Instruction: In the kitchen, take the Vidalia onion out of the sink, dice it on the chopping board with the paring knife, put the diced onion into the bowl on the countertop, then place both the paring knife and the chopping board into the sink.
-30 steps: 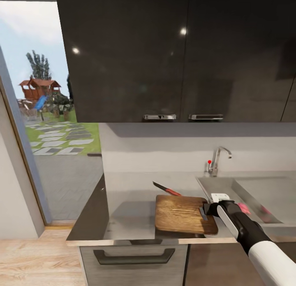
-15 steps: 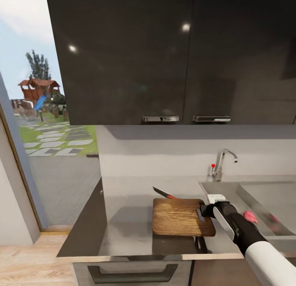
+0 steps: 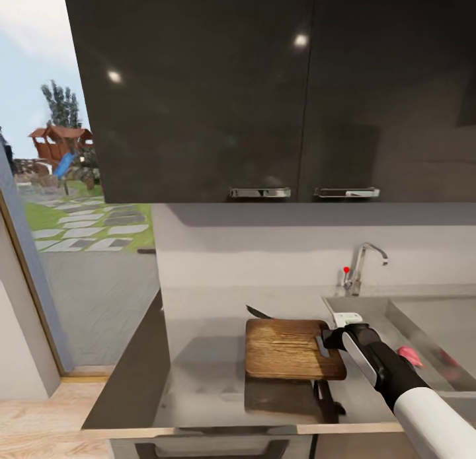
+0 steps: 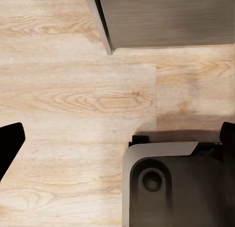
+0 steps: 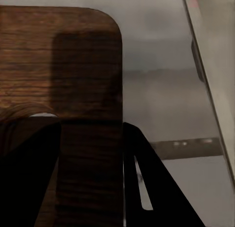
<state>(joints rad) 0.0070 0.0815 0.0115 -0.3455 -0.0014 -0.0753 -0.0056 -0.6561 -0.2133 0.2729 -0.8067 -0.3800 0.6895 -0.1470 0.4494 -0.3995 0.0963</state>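
Observation:
The brown wooden chopping board (image 3: 291,348) hangs level a little above the grey countertop (image 3: 198,353), casting a dark shadow beneath. My right gripper (image 3: 328,342) is shut on its right edge; in the right wrist view the board (image 5: 58,65) runs between the dark fingers (image 5: 29,178). Just behind the board, the paring knife's dark blade (image 3: 258,312) pokes out, its red handle hidden. The pinkish Vidalia onion (image 3: 411,356) lies in the steel sink (image 3: 423,314), to the right of my forearm. My left gripper (image 4: 117,138) is open over the wood floor. The bowl is out of view.
A chrome tap (image 3: 360,267) with a red dot stands behind the sink. Dark glossy wall cabinets (image 3: 264,89) hang close overhead. A glass door at the left looks onto a garden. The left wrist view holds my own dark base (image 4: 171,188) and a cabinet front.
The head view has shifted, bringing the counter closer. The board in my right gripper sits higher over the counter, its shadow has spread, and it now covers the knife's red handle.

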